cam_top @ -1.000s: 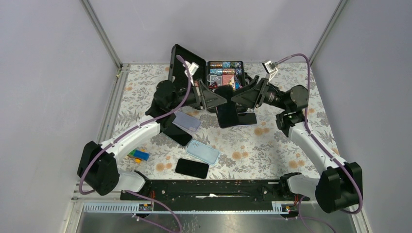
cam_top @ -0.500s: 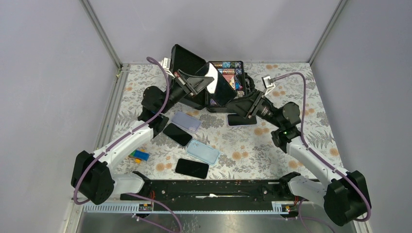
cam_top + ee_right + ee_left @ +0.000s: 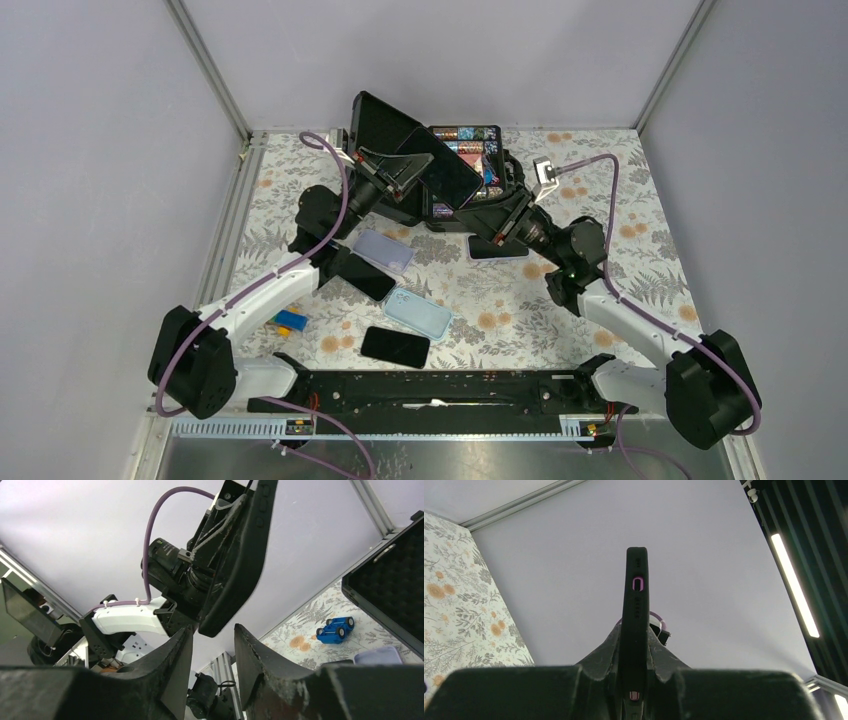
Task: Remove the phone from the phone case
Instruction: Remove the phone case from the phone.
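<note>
Left wrist view: left tool (image 3: 635, 647) clamps the cased phone (image 3: 635, 580); right tool (image 3: 212, 630) gapes

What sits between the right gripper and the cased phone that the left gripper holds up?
Nothing. In the right wrist view the right gripper, jaws open, sits just below a corner of the cased phone, with only air between them.

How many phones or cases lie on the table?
5: lavender case, dark phone beside it, light blue case, black phone nearest the front, dark handset farthest right. More may be hidden.
</note>
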Controlling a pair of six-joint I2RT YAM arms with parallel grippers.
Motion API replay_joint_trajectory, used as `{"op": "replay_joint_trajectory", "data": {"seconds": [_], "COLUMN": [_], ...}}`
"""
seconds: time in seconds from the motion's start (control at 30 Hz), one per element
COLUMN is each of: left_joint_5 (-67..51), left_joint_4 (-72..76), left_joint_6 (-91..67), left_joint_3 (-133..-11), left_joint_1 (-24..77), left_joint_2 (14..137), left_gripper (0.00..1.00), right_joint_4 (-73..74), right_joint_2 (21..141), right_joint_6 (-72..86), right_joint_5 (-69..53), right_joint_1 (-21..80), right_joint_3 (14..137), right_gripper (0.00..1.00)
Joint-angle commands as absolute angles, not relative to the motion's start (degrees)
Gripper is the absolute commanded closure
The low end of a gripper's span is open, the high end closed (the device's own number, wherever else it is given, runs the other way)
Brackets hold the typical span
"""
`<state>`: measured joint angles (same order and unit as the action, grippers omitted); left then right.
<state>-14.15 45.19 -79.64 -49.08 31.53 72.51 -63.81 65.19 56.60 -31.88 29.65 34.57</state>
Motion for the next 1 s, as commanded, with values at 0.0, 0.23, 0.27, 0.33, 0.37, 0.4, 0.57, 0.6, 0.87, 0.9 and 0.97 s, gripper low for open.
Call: {"op": "replay_joint_trajectory", "data": {"seconds": [0.0, 0.23, 0.27, 0.33, 0.37, 0.4, 0.57, 0.6, 0.87, 0.9, 0.97], "left_joint_5": [-11.7, -11.9, -11.8, -11.9, -11.9, -12.0, -12.6, -12.5, -12.8, -12.7, -12.5], "left_joint_4": [54.6, 54.1, 53.9, 53.5, 53.5, 53.4, 53.4, 52.8, 52.9, 52.7, 52.7], "left_joint_6": [-83.4, -82.9, -82.7, -82.6, -82.6, -82.7, -84.6, -85.6, -88.6, -88.3, -87.6], "left_joint_3": [-49.4, -48.8, -48.8, -48.9, -49.0, -49.0, -49.6, -49.8, -50.3, -50.3, -50.2], "left_joint_1": [31.7, 31.7, 31.8, 31.8, 31.9, 31.9, 32.1, 32.3, 33.1, 33.2, 33.2], "left_joint_2": [71.5, 70.5, 70.4, 70.2, 70.2, 70.3, 70.8, 70.9, 71.5, 71.5, 71.7], "left_gripper": [1.0, 1.0, 1.0, 1.0, 1.0, 1.0, 1.0, 1.0, 1.0, 1.0, 1.0], "right_joint_4": [-68.7, -65.3, -65.5, -66.4, -66.4, -66.1, -63.1, -62.4, -55.4, -56.5, -58.6], "right_joint_2": [65.5, 65.2, 65.4, 65.9, 66.0, 66.1, 66.4, 66.5, 67.2, 67.2, 66.7], "right_joint_6": [53.9, 52.8, 52.6, 52.7, 52.7, 52.7, 49.0, 47.4, 40.1, 40.3, 40.1], "right_joint_5": [-28.4, -23.2, -23.5, -25.0, -25.3, -25.3, -26.2, -25.9, -19.7, -20.6, -24.5], "right_joint_1": [30.5, 30.6, 30.6, 30.5, 30.6, 30.6, 30.6, 30.6, 30.6, 30.6, 30.6], "right_joint_3": [33.8, 32.9, 33.0, 33.4, 33.6, 33.8, 34.3, 34.0, 31.0, 30.8, 30.8], "right_gripper": [0.56, 0.61, 0.62, 0.63, 0.63, 0.63, 0.83, 0.86, 0.92, 0.9, 0.78]}}
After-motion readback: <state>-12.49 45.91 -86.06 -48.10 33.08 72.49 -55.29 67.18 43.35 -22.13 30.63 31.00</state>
